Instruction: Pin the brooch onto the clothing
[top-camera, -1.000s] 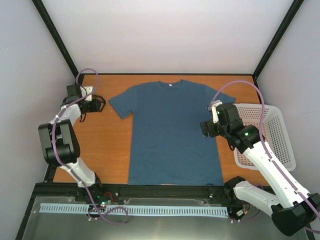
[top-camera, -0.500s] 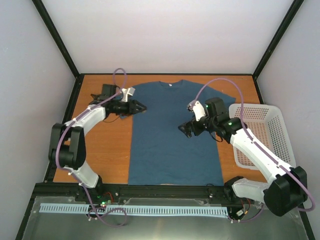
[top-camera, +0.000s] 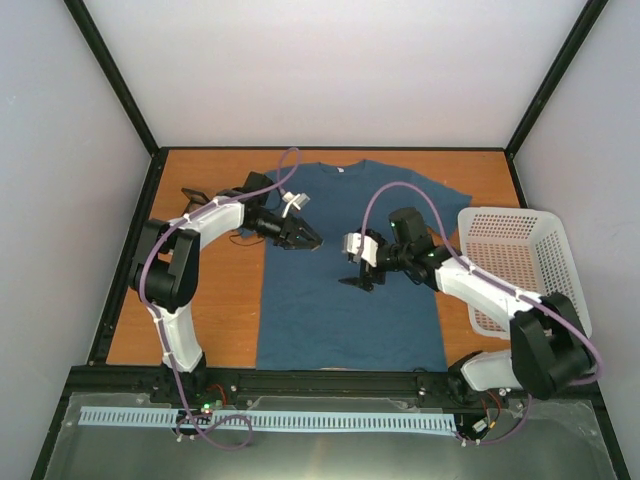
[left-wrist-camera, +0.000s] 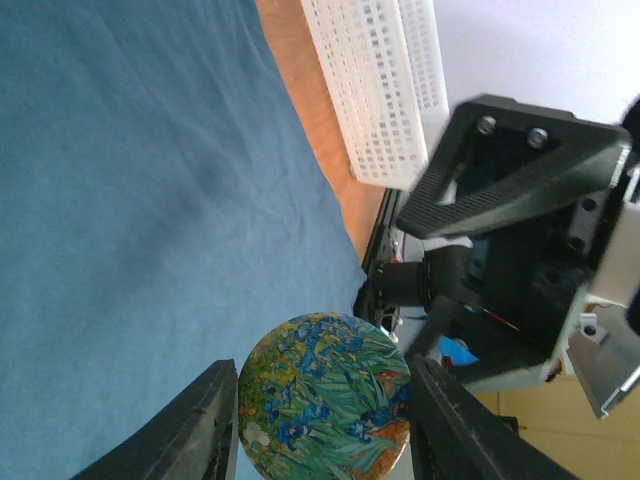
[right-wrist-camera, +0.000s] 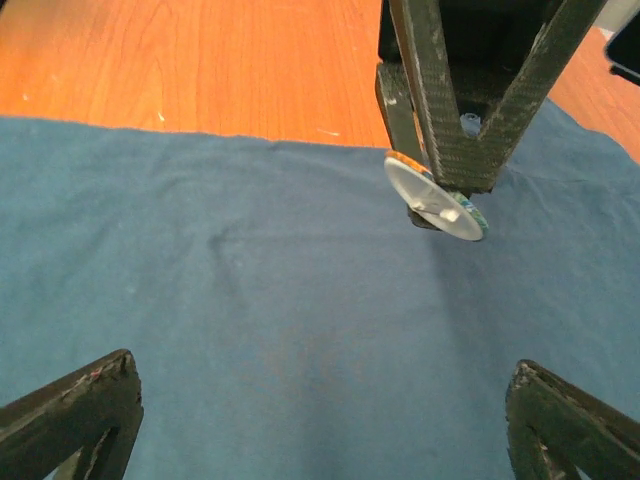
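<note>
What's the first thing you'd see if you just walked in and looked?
A big blue T-shirt lies flat in the middle of the orange table. Above its chest, the left pincer holds a little round brooch painted with blue flowers, and the right pincer faces it, wide open.

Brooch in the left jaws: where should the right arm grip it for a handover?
Probably the free rim of the brooch jutting past the fingertips of the left gripper, pinched face to back, coming head-on toward those fingertips. The left jaws hold its opposite edges, and the pin fitting sits mid-back.
</note>
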